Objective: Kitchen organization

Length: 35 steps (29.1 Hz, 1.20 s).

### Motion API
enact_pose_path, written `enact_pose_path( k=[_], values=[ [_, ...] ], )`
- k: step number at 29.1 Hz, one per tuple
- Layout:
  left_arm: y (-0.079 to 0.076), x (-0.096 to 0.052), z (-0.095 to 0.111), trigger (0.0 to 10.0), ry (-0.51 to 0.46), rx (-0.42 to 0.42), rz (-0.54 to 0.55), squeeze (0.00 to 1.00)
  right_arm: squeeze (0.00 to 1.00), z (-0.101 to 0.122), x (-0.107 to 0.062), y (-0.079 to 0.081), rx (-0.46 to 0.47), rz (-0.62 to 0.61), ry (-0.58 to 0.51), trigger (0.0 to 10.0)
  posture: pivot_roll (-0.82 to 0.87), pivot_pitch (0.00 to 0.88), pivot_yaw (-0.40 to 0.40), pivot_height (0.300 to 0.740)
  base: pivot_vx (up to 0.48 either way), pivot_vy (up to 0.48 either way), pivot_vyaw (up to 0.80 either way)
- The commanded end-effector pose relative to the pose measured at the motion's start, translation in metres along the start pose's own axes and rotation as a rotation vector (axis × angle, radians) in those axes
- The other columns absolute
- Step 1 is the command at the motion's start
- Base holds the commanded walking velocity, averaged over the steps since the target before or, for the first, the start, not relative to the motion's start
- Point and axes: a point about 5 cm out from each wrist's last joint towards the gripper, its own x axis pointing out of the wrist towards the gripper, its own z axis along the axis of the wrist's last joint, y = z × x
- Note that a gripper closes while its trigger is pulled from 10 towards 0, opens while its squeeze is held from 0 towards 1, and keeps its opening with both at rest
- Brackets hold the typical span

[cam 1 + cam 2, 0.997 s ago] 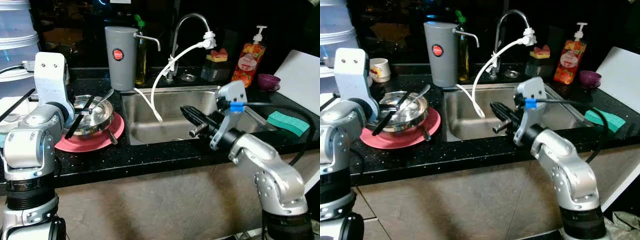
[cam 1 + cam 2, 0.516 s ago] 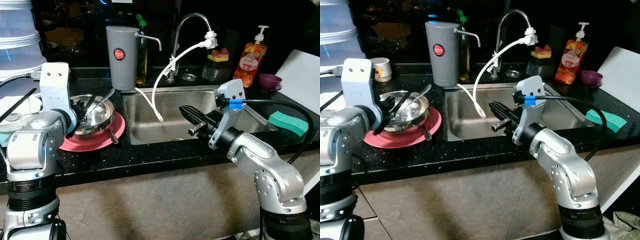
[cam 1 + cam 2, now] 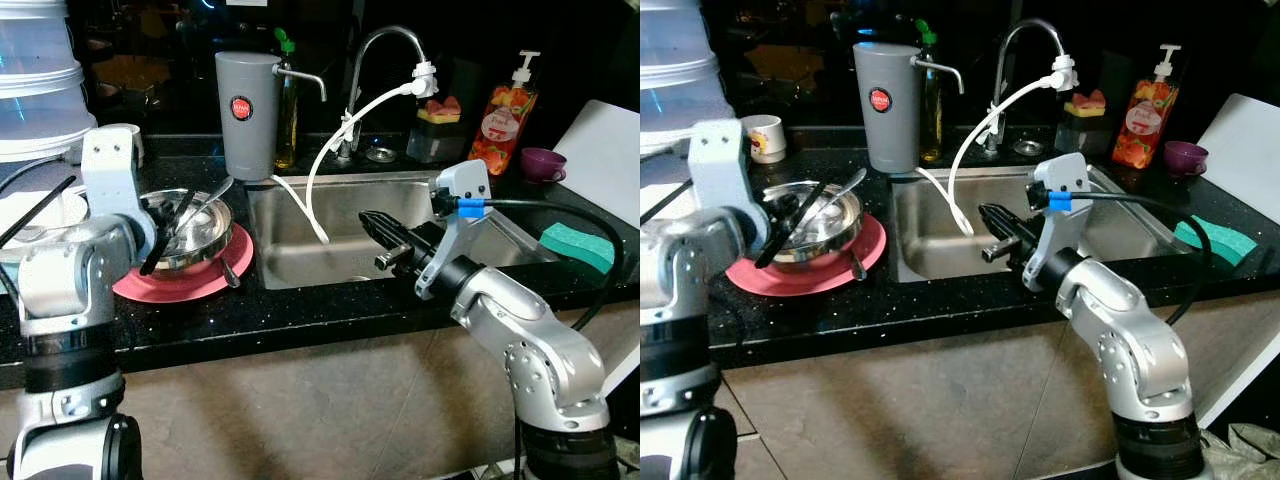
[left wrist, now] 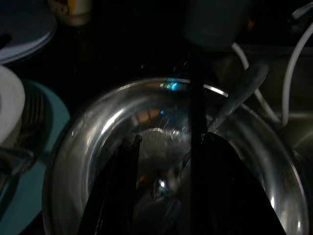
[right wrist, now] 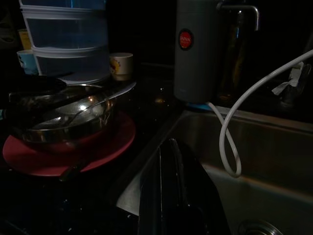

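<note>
My left hand (image 3: 160, 235) hung over the steel bowl (image 3: 200, 235), its two black fingers (image 4: 124, 181) spread apart and reaching down inside the rim, gripping nothing that I could see. The bowl sat on a red plate (image 3: 185, 282) on the black tabletop (image 3: 300, 315), just left of the sink (image 3: 330, 235). A spoon (image 3: 205, 200) lay in the bowl with its handle leaning over the far rim toward the grey dispenser (image 3: 248, 115). A dark utensil handle (image 3: 227, 272) stuck out from under the bowl across the plate's near edge.

My right hand (image 3: 385, 235) was held out over the sink's basin, pointing left toward the bowl and well apart from it. Its fingers (image 5: 171, 186) lay close together with nothing between them.

A white hose (image 3: 330, 160) ran from the tap (image 3: 385, 60) down into the sink. Behind the dispenser stood a green-capped bottle (image 3: 285, 100). On the tabletop right of the tap stood a soap pump bottle (image 3: 500, 115), a small purple cup (image 3: 538, 162) and a green sponge (image 3: 578, 245), with a white board (image 3: 605, 150) leaning at the far right. To the left of the bowl I saw stacked clear containers (image 3: 35, 80), a white mug (image 3: 762, 137) and, beside the bowl, a teal plate (image 4: 34, 147).
</note>
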Motion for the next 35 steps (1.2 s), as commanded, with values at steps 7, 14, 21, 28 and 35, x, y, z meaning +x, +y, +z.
enact_pose_path(
  k=[7, 14, 21, 28, 35],
  values=[
    [-0.007, 0.002, 0.000, 10.0, -0.003, -0.007, -0.044, 0.00, 0.00, -0.001, -0.003, 0.003, 0.019, 0.000, 0.002, 10.0, 0.05, 0.110, -0.046, 0.740, 0.000, 0.000, 0.00],
    [-0.013, 0.004, -0.015, 10.0, 0.064, -0.040, -0.083, 0.00, 0.00, -0.003, -0.003, 0.004, 0.025, -0.002, 0.004, 10.0, 0.05, 0.110, -0.046, 0.740, 0.000, 0.000, 0.00],
    [-0.011, 0.008, -0.026, 5.3, 0.106, -0.020, -0.069, 0.00, 0.00, -0.003, -0.003, 0.006, 0.032, -0.006, 0.000, 10.0, 0.05, 0.116, -0.037, 0.740, 0.000, 0.000, 0.00],
    [-0.007, 0.009, -0.031, 0.0, 0.113, 0.003, -0.046, 0.00, 0.00, -0.002, -0.004, 0.005, 0.032, -0.010, -0.004, 10.0, 0.05, 0.110, -0.037, 0.740, 0.000, 0.000, 0.00],
    [-0.003, 0.010, -0.035, 0.0, 0.118, -0.008, -0.027, 0.00, 0.00, -0.001, -0.004, 0.005, 0.030, -0.007, -0.009, 10.0, 0.05, 0.106, -0.039, 0.740, 0.000, 0.000, 0.00]
  ],
)
